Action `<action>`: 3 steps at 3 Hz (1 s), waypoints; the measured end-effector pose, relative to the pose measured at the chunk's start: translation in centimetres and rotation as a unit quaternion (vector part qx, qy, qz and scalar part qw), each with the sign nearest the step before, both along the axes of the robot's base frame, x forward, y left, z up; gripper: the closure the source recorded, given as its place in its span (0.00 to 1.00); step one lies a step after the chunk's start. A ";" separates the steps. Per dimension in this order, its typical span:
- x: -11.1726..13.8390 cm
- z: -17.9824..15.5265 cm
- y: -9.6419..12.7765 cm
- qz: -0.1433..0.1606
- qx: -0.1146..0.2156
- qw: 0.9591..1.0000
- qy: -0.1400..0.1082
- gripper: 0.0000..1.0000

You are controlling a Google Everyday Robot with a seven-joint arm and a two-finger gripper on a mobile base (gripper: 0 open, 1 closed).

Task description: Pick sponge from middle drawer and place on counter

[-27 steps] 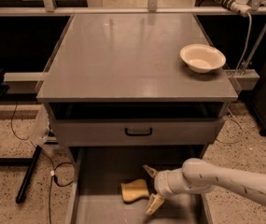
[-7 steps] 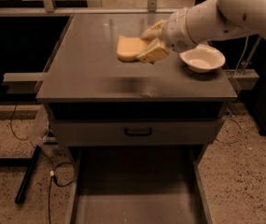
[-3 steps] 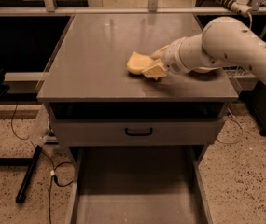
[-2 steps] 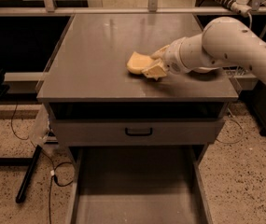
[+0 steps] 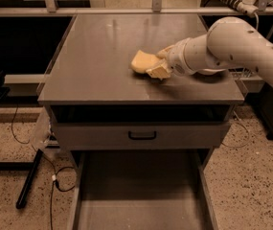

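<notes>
The pale yellow sponge [image 5: 142, 62] rests on the grey counter [image 5: 102, 51], right of its centre. My gripper [image 5: 156, 63] reaches in from the right, low over the counter. Its two cream fingers [image 5: 159, 73] are opening at the sponge's right end, one behind it and one in front. The middle drawer [image 5: 141, 190] is pulled out below the cabinet; its bare grey floor holds nothing.
My white arm [image 5: 236, 44] crosses the counter's right side and hides what lies behind it. A closed drawer front with a black handle [image 5: 142, 135] sits under the counter. Cables and a black stand leg [image 5: 28, 183] lie on the floor at left.
The sponge came out of the drawer, was carried up over the counter and lowered onto it. In the last second the gripper and sponge have hardly moved.
</notes>
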State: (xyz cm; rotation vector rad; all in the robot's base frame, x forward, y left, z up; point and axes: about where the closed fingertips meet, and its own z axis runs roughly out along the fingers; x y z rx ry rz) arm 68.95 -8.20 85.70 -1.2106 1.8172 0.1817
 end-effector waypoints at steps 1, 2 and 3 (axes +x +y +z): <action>0.0 0.0 0.0 0.000 0.000 1.000 0.000 0.13; 0.0 0.0 0.0 0.000 0.000 1.000 0.000 0.00; 0.0 0.0 0.0 0.000 0.000 1.000 0.000 0.00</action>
